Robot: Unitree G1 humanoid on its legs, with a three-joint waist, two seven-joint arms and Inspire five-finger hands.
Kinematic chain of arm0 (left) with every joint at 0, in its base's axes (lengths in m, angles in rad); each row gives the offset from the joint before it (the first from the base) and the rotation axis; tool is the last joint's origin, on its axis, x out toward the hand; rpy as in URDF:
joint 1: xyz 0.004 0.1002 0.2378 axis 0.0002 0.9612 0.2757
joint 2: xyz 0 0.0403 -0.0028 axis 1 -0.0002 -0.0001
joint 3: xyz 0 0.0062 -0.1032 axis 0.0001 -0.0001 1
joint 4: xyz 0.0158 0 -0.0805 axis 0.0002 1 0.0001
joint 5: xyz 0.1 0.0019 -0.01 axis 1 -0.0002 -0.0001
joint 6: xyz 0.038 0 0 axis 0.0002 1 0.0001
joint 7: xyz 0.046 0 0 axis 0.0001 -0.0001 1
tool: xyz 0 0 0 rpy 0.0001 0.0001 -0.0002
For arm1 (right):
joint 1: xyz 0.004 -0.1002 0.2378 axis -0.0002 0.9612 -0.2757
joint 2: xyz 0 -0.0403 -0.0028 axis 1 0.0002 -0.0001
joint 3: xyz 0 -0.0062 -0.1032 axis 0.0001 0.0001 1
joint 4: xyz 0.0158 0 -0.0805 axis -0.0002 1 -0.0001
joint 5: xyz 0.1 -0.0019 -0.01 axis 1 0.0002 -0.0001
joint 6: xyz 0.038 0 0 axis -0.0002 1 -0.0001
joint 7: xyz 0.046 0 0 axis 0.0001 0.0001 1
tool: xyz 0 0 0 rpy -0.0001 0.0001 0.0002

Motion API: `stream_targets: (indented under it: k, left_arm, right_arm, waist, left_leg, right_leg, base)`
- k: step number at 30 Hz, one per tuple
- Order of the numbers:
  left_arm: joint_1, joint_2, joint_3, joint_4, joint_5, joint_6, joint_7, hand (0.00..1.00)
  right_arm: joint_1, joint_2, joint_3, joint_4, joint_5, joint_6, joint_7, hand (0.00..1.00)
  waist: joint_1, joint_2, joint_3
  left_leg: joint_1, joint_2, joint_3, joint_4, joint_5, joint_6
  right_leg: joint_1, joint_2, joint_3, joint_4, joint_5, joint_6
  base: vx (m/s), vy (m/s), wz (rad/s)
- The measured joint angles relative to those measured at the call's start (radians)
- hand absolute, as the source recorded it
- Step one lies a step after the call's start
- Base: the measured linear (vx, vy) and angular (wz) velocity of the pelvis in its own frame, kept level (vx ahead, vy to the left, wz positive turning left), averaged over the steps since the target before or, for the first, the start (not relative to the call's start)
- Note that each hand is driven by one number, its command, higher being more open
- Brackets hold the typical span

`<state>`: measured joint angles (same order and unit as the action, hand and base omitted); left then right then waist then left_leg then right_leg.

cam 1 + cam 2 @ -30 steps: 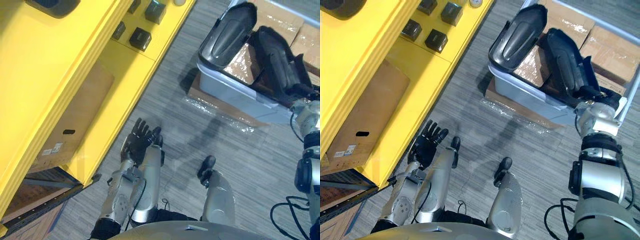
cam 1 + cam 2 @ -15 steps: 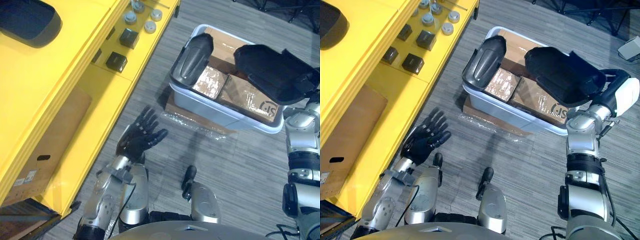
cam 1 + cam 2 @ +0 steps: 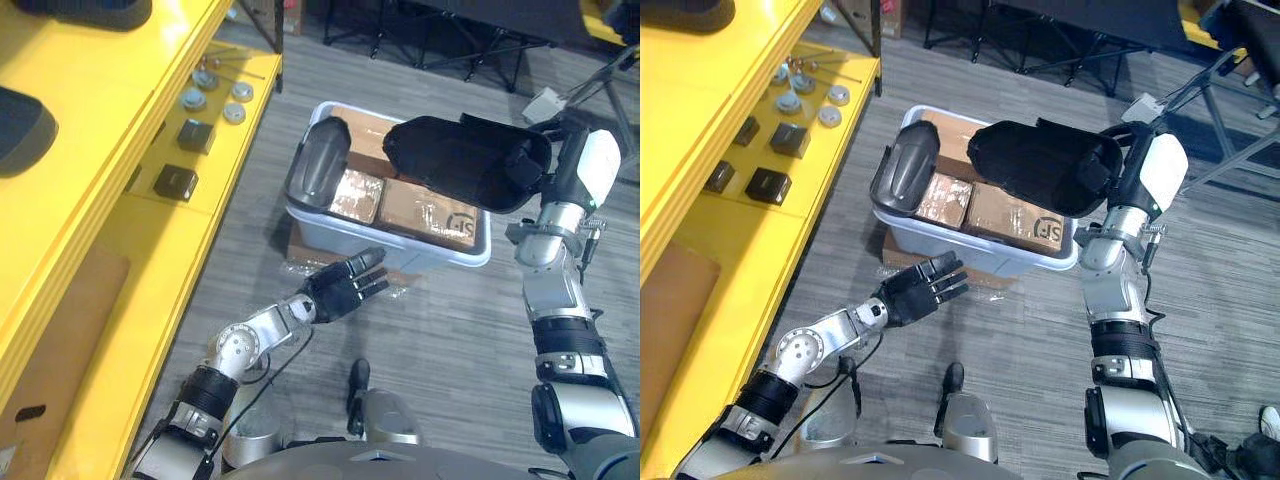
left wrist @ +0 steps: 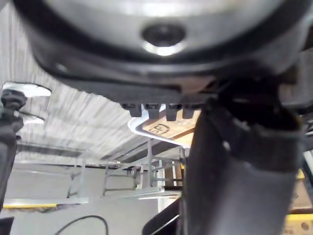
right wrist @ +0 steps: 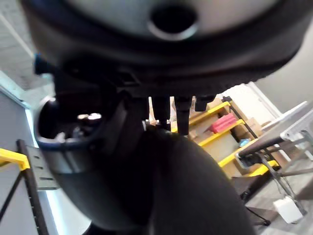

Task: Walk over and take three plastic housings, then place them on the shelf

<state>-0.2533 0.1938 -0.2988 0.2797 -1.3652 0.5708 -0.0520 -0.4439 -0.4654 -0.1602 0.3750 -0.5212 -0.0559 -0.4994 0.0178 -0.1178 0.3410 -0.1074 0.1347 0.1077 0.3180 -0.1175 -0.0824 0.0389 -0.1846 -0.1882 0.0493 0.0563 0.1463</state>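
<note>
Black housing gripped in R hand over bin, L hand flat, empty.

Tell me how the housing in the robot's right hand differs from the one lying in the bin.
The black housing is held up above the bin, gripped by the right hand; the grey housing lies inside the bin, at its end. The black housing lies roughly level, while the grey housing lies lengthwise along the bin's end. The black one is darker. Both are long, rounded shells.
</note>
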Motion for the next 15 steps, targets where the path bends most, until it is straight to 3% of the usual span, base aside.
stream_targets:
  k: [6,7,15]
  left_arm:
    - [-0.025,-0.037,-0.002,0.031,-0.188,-0.025,0.066,1.0]
    - [-0.025,-0.051,-0.003,0.047,-0.242,-0.035,0.077,1.0]
    - [-0.03,-0.078,-0.012,0.105,-0.248,-0.049,0.136,1.0]
  right_arm:
    - [0.045,0.0,0.02,-0.071,-0.055,-0.119,-0.038,0.0]
    - [0.055,0.0,0.035,-0.074,-0.062,-0.173,-0.05,0.0]
    - [0.123,0.013,0.066,-0.108,-0.113,-0.337,-0.081,0.0]
  waist:
    - [-0.023,0.02,-0.033]
    - [-0.025,0.023,-0.05]
    - [-0.045,0.036,-0.092]
  left_leg:
    - [0.034,-0.005,0.011,-0.029,0.006,0.001]
    - [0.048,-0.007,0.023,-0.048,0.014,0.0]
    - [0.101,-0.021,0.03,-0.133,0.058,-0.007]
  right_leg:
    - [0.015,-0.004,0.003,-0.001,0.0,0.0]
    - [0.016,-0.006,0.008,-0.005,0.0,0.0]
    - [0.038,-0.008,0.01,-0.026,-0.002,-0.005]
  base:
    - [0.0,0.002,-0.05]
    - [-0.01,-0.005,-0.09]
    - [-0.01,-0.008,-0.02]
